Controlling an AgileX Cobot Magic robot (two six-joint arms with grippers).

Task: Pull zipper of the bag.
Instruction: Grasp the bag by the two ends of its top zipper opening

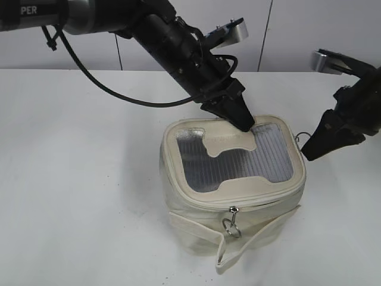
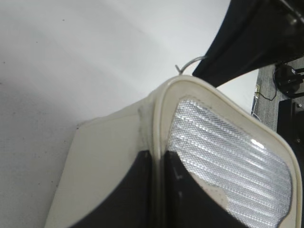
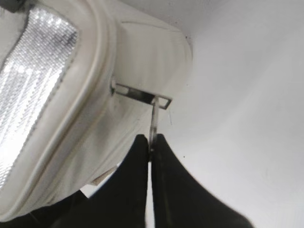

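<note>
The cream bag (image 1: 196, 205) stands upright mid-table, its lid with the grey mesh window (image 1: 268, 161) facing up. My left gripper (image 1: 243, 123) is shut on the lid's back rim, which runs between the jaws in the left wrist view (image 2: 159, 159). My right gripper (image 1: 307, 154) is at the bag's right side, shut on the silver ring pull (image 3: 153, 124) of one zipper slider (image 3: 140, 95). The zipper track (image 1: 262, 201) runs below the lid edge. A second slider with its ring (image 1: 231, 225) hangs free at the front.
The loose flat strap (image 1: 241, 249) droops at the bag's front onto the white table (image 1: 77, 179). A pale wall stands behind the table. The right gripper's dark finger shows in the left wrist view (image 2: 247, 38).
</note>
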